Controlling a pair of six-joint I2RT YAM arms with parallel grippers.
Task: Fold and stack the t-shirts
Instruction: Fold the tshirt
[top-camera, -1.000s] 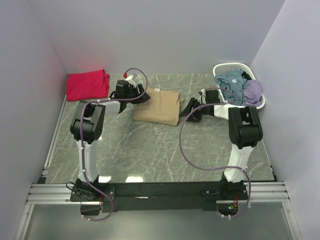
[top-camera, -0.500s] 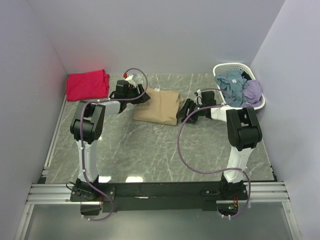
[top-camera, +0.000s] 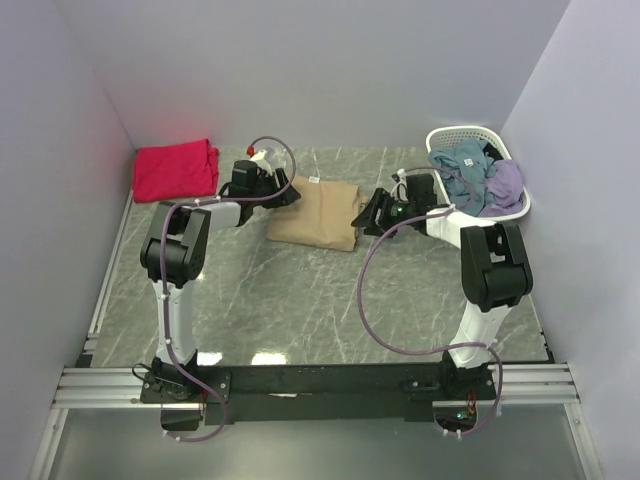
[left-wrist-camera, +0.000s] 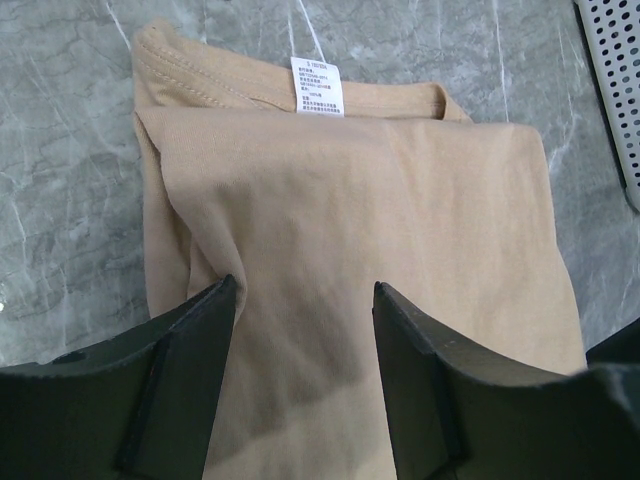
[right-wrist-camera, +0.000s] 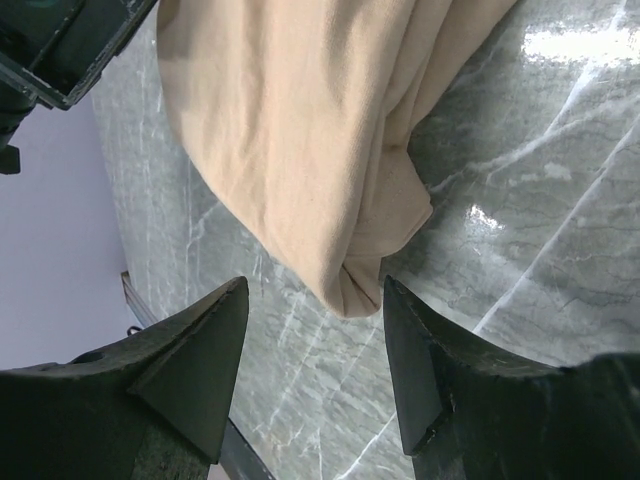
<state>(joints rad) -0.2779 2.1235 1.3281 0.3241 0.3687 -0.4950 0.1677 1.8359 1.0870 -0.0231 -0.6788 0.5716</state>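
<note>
The left gripper's (left-wrist-camera: 303, 300) two fingers stood apart, gripping nothing, and tan cloth showed in the gap between them. Whether their tips touched the cloth could not be told. They pointed across the tan t-shirt (left-wrist-camera: 350, 200) from its left side. The shirt lay folded into a rough rectangle, with its collar and small white neck label (left-wrist-camera: 317, 86) at the far end.

The right gripper's (right-wrist-camera: 315, 295) fingers were likewise spread and held nothing. A rounded, bunched corner of the same shirt sat in the gap between them, and bare marble showed beside it. This gripper faced the shirt from its right side, so the two grippers flanked it.

The tan t-shirt rested on the grey marble table (top-camera: 300, 290), toward its far edge and about midway between its left and right edges. A red-pink t-shirt (top-camera: 175, 168) lay folded in the far left corner, well apart from the tan one. A white lattice basket (top-camera: 445, 134) stood in the far right corner, heaped with blue and lilac clothes (top-camera: 470, 170).
</note>
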